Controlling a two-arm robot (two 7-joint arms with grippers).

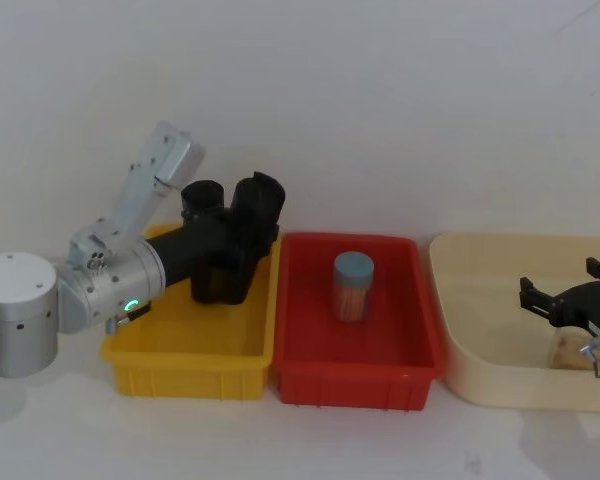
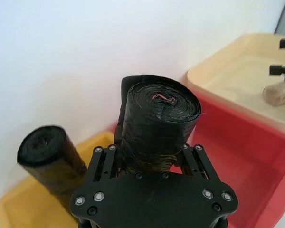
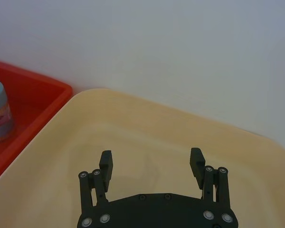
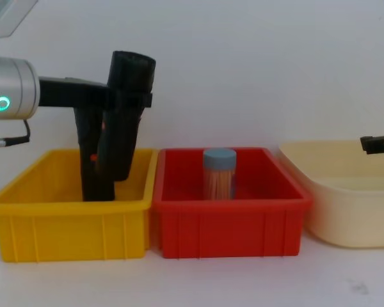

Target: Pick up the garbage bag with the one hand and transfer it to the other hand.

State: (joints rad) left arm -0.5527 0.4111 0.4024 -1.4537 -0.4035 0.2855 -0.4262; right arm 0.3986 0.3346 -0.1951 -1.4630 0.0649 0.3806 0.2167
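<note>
Black and matte, the tall cylindrical garbage bag roll [image 2: 159, 123] is clamped around its middle by the left gripper [image 4: 137, 99] (green ring glowing on its silver wrist). The roll tilts over the yellow plastic bin [image 4: 64, 233], its lower end inside the walls. A second black roll [image 2: 50, 152] stands just beside it. A blue-lidded jar [image 4: 219, 174] stands in the red plastic bin [image 4: 230, 224]. The right gripper [image 3: 152, 166] hovers over the beige tub [image 4: 352, 217], jaws spread and empty
</note>
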